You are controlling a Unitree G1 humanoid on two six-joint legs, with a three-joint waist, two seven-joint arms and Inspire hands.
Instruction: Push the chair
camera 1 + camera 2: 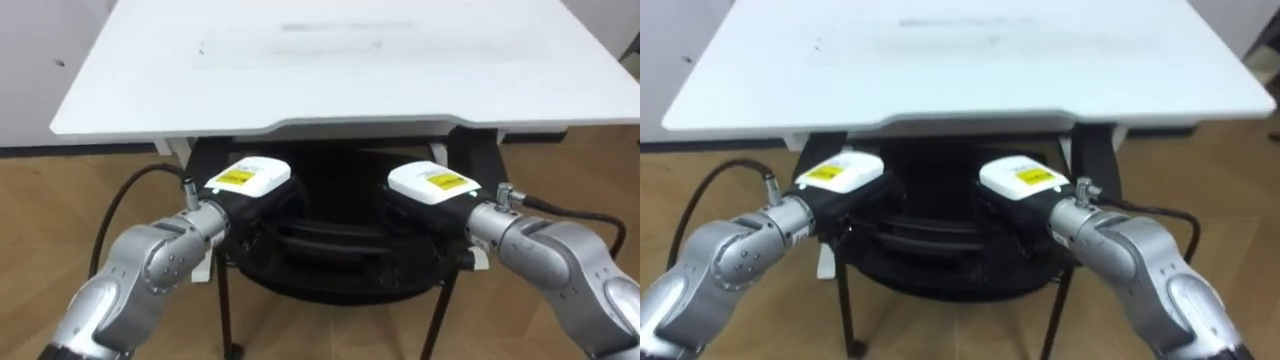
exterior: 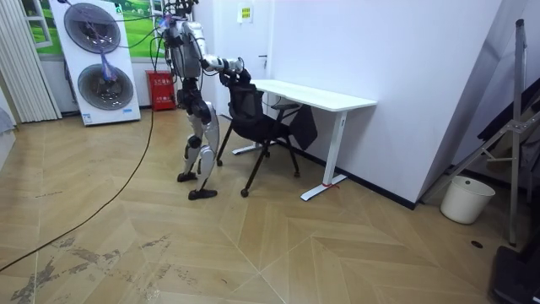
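**Operator:** Where is the office chair [image 1: 340, 255]?

**Technician:** It is directly ahead of the robot. It is black, and its far part passes out of sight beneath the near edge of the white worktop [image 1: 350, 70]. In the room view it stands at the worktop's end on the room view's left, between the robot and the worktop.

**Operator:** Where are the hands?

**Technician:** The left hand [image 1: 255, 198] is on the upper left of the backrest [image 1: 335, 232]. The right hand [image 1: 428, 200] is on the upper right, level with the left. A stretch of backrest lies between them.

**Operator:** What state are the fingers in?

**Technician:** I cannot tell. On both hands the fingers run into the dark backrest and cannot be separated from it, so neither a curl nor a straight reach can be confirmed.

**Operator:** How do the edges relate?

**Technician:** The worktop's near edge runs across just beyond both hands, above the chair. The chair legs [image 1: 222, 300] stand on the wood floor [image 1: 60, 200], inside the span of that edge.

**Operator:** What open room is there?

**Technician:** Bare floor lies to the left and right of the chair. In the room view, wide open floor extends behind the robot and toward the foreground. A white wall [image 2: 405, 76] closes the side behind the worktop. A white bucket [image 2: 467, 199] sits by that wall, well apart, on the room view's right.

**Operator:** How is the robot standing?

**Technician:** It is upright behind the backrest, with both arms reaching forward.
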